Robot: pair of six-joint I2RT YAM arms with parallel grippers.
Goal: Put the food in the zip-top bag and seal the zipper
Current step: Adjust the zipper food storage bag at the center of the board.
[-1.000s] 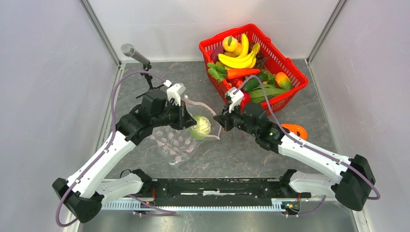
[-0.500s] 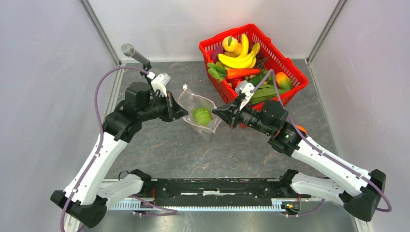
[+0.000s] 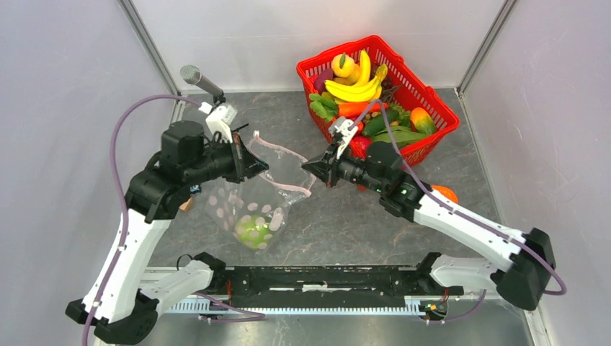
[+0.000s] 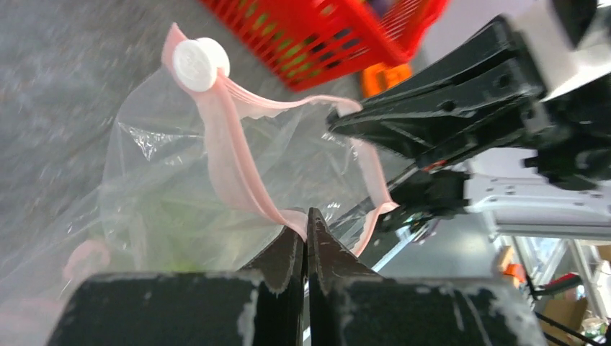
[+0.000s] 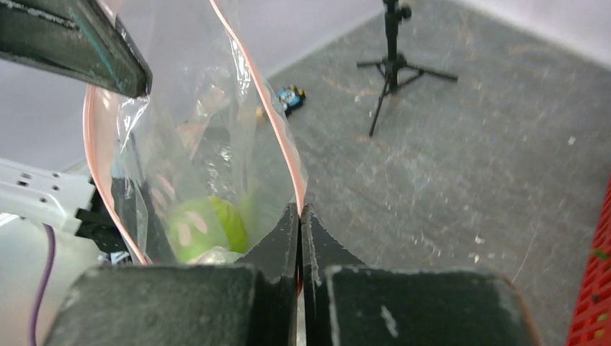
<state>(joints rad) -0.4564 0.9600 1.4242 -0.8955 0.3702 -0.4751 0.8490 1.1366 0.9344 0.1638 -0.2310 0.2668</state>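
Clear dotted bag (image 3: 245, 205) hangs between both arms; left claw (image 3: 252, 164) and right claw (image 3: 311, 167) each pinch its pink zipper strip (image 3: 284, 152); green food (image 3: 252, 231) sags inside; film seems soft, slippery; best held by the strip.

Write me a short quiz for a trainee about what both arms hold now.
1. True or false: the clear dotted plastic zip-top bag is empty.
2. The left arm's fingers are shut on: A) the pale pink zipper strip; B) a metal spoon; C) nothing.
3. Where is the yellow banana bunch?
Key: 1 false, a round green food lies inside; 2 A; 3 in the red mesh basket.
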